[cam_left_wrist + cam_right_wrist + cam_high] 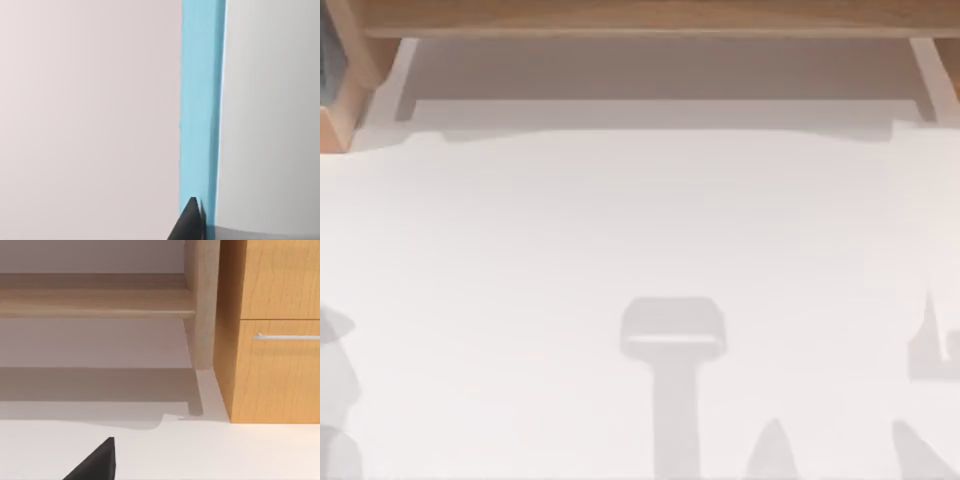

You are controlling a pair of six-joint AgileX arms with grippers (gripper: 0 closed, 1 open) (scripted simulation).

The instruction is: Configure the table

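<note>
The table (640,220) is a wide, plain white top, bare apart from grey shadows of the arms near its front edge. In the left wrist view a dark tip of my left gripper (190,222) pokes in beside an upright light-blue strip (200,100), with pale flat surfaces on either side. In the right wrist view a dark tip of my right gripper (97,462) hangs low over the white table (225,450), facing the back ledge.
A light-brown wooden ledge (640,15) on pale posts (930,75) runs along the table's far edge. A wooden drawer cabinet (275,340) with a metal handle (287,336) stands beside a post (202,305). A wooden block (340,100) sits at the far left.
</note>
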